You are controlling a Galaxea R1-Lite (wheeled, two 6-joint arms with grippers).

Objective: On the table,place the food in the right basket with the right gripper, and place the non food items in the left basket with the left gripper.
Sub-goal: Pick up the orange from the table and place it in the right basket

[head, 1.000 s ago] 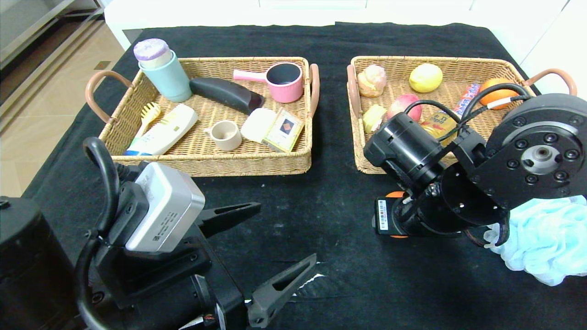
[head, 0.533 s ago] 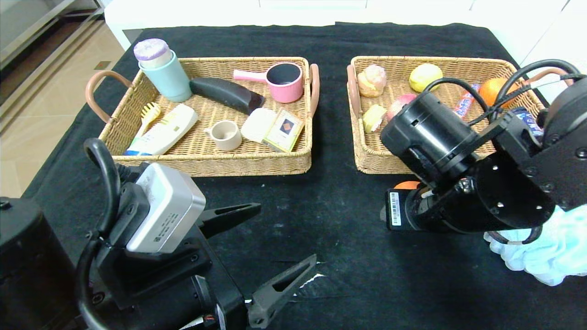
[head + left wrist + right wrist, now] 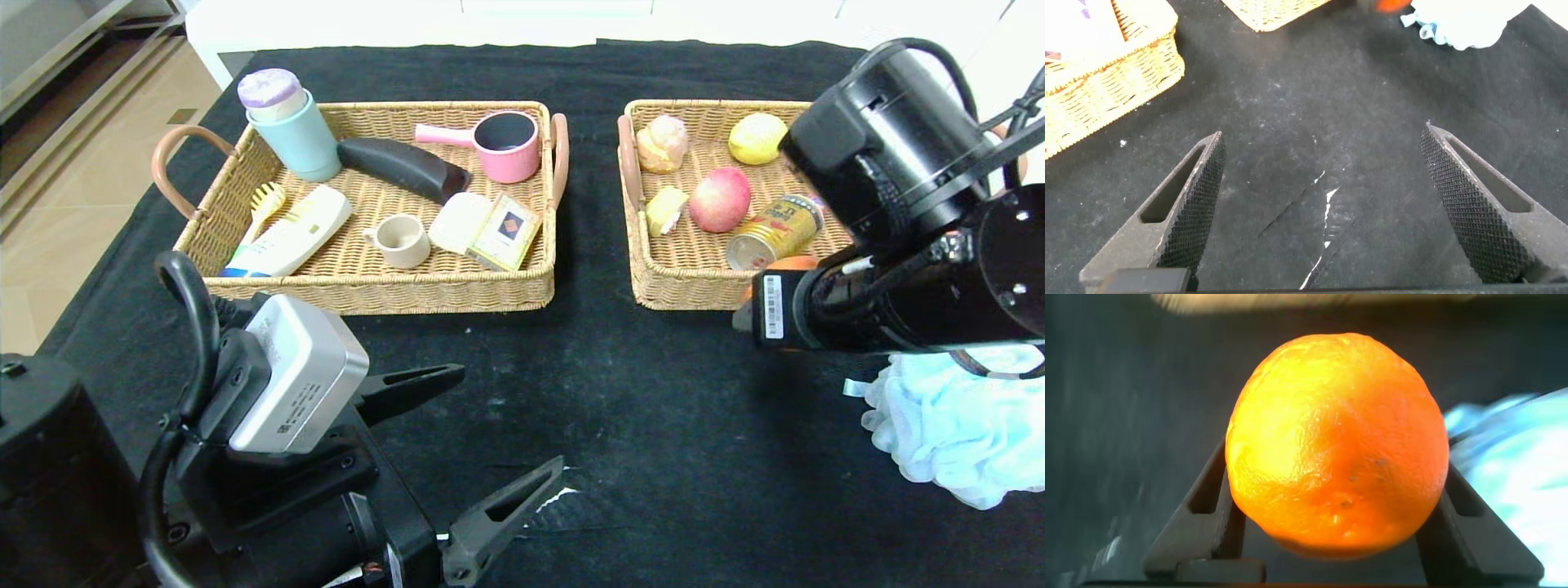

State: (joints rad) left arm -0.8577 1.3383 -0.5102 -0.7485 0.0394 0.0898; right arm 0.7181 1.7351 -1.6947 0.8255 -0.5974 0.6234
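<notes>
The right hand (image 3: 1327,539) squeezes a round orange fruit (image 3: 1337,443), mid-right in the head view; a loose squeeze could drop it short of the tan wicker basket (image 3: 653,278).

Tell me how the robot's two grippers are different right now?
The right gripper is shut on an orange; the left gripper holds nothing. The left gripper's fingers are spread wide apart; the right gripper's are closed against the orange's sides. The right gripper is near the right basket, while the left gripper sits low over the table. Both have two long black fingers.
</notes>
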